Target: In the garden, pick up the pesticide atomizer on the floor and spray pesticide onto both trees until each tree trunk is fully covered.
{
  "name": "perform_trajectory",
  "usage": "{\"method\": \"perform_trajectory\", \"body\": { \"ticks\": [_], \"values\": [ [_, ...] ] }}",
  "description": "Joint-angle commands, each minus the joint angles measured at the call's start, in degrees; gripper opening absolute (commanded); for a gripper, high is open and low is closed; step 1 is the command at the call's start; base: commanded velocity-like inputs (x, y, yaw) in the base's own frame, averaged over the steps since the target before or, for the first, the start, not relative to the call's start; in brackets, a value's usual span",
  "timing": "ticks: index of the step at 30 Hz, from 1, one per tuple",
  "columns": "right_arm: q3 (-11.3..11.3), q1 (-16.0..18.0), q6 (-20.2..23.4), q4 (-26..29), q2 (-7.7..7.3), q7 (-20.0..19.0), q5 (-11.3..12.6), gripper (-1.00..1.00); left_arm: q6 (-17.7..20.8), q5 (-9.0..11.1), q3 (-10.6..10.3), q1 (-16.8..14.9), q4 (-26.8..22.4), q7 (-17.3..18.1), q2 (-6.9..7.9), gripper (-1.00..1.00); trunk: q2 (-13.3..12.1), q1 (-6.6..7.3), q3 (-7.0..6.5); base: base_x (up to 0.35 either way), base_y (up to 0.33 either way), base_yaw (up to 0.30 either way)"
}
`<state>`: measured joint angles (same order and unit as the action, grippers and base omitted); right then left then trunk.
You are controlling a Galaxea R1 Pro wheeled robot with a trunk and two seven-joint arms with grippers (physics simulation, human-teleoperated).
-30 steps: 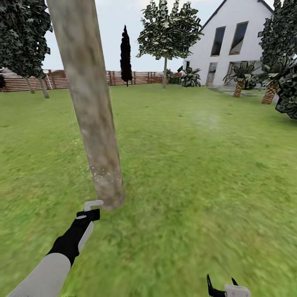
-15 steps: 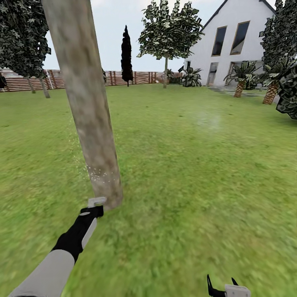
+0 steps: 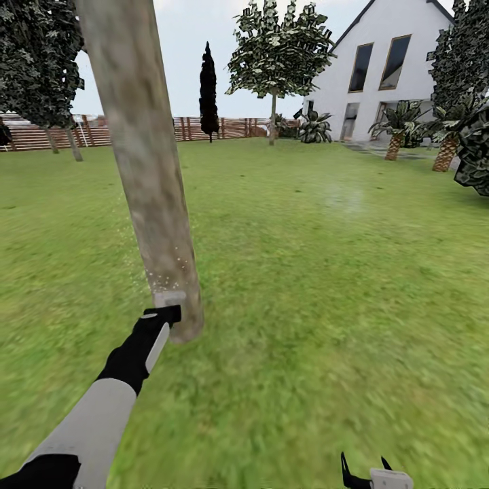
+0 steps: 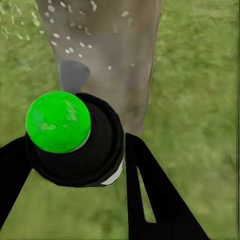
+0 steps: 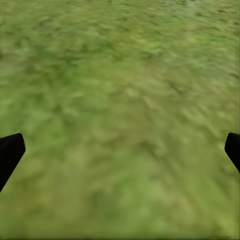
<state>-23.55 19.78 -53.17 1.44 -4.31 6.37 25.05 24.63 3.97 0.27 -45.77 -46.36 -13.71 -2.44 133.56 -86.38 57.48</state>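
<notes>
left gripper clamps black green-capped atomizer near pale mottled tree trunk | right gripper fingers spread wide over green grass lawn

The robot's left arm is reaching forward and slightly to the right, its sleeve going from black to pale grey to a black wrist. The left gripper is gripping a black bottle with a green cap, one finger pressing on each side. The right gripper is hanging low at the robot's right side, pointing forward, its two black fingertips standing wide apart.
</notes>
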Motion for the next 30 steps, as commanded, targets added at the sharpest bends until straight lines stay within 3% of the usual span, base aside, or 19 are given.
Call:
{"method": "perform_trajectory", "body": {
  "ticks": [1,5,8,10,12,15,17,23,27,30],
  "values": [
    [0.0,0.0,0.0,0.02,0.0,-0.03,0.0,1.0,-0.01,-0.1,0.0,-0.21,-0.13,0.0,-0.16,-1.0,0.0,0.0,0.0,-0.021,0.013,0.0],
    [0.0,-0.02,0.0,0.05,0.0,-0.01,-0.01,1.0,0.99,-0.16,0.07,-2.04,-0.3,-0.02,-0.33,-1.0,0.0,0.0,0.0,-0.004,0.003,0.0],
    [0.0,-0.02,0.0,-0.01,0.0,-0.01,0.0,1.0,2.56,-0.23,0.33,-1.91,-4.16,-0.01,0.33,-1.0,0.0,0.0,0.0,0.0,0.0,0.0],
    [0.0,0.0,0.0,0.0,0.0,-0.02,0.0,1.0,5.36,-0.1,0.58,-1.72,-5.82,0.13,1.98,-1.0,0.0,0.0,0.0,0.0,0.0,0.0],
    [0.01,-0.02,0.0,-0.01,0.0,0.01,0.0,1.0,6.31,0.11,0.45,-1.7,-6.02,0.31,2.65,-1.0,0.0,0.0,0.0,0.0,0.0,0.0],
    [0.02,-0.02,0.0,-0.01,0.0,0.02,0.0,1.0,8.4,0.26,0.11,-2.39,-6.52,0.42,1.43,-1.0,0.0,0.0,0.0,0.0,0.0,0.0],
    [0.04,0.0,0.0,-0.01,0.0,0.0,0.0,1.0,9.65,0.47,0.18,-2.43,-7.05,0.55,1.53,-1.0,0.0,0.0,0.0,0.0,0.0,0.0],
    [0.06,-0.02,0.0,-0.03,0.0,-0.02,0.0,1.0,10.17,0.74,0.67,-2.48,-7.33,0.69,5.56,-1.0,0.0,0.0,0.0,0.0,0.0,0.0],
    [0.03,0.0,0.0,-0.03,0.0,0.0,0.0,1.0,10.22,0.35,0.02,-1.79,-7.2,0.62,5.03,-1.0,0.0,0.0,0.0,-0.086,0.022,0.0],
    [0.0,-0.02,0.0,-0.03,0.0,-0.02,0.0,1.0,10.17,0.26,0.05,-1.62,-6.46,0.74,5.65,-1.0,0.0,0.0,0.0,-0.173,0.062,0.0]
  ]
}}
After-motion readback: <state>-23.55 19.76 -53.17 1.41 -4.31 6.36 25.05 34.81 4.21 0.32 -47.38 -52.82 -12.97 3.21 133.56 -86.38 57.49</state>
